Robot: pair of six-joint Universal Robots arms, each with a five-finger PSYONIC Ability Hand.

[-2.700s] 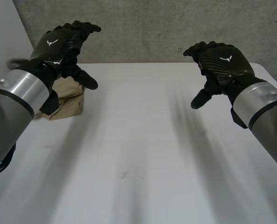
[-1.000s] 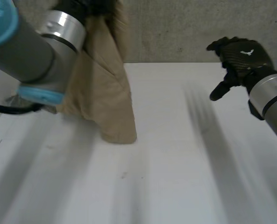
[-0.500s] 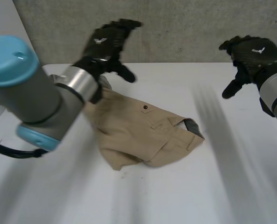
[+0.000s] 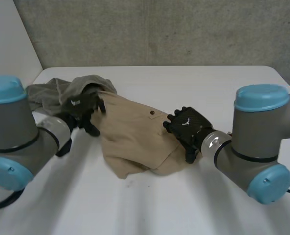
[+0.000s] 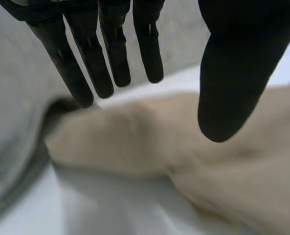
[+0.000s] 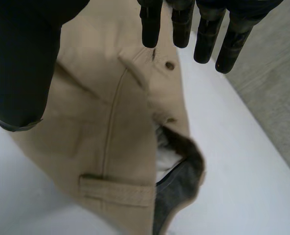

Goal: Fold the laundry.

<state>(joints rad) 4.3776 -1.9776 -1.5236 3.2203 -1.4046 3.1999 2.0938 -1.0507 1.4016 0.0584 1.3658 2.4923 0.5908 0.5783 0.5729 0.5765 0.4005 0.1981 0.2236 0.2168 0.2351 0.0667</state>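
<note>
Crumpled tan cotton garment [image 4: 135,134] lies mid-frame on the white bench [image 4: 184,205], no fold made. Left robot hand [image 4: 82,110] at its left edge, right robot hand [image 4: 186,126] at the waistband; both have fingers apart, gripping nothing.

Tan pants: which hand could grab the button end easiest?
Probably the right hand: it is open at the tan pants' waistband, by the button. The left hand is open at the other end, beside the grey cloth.
</note>
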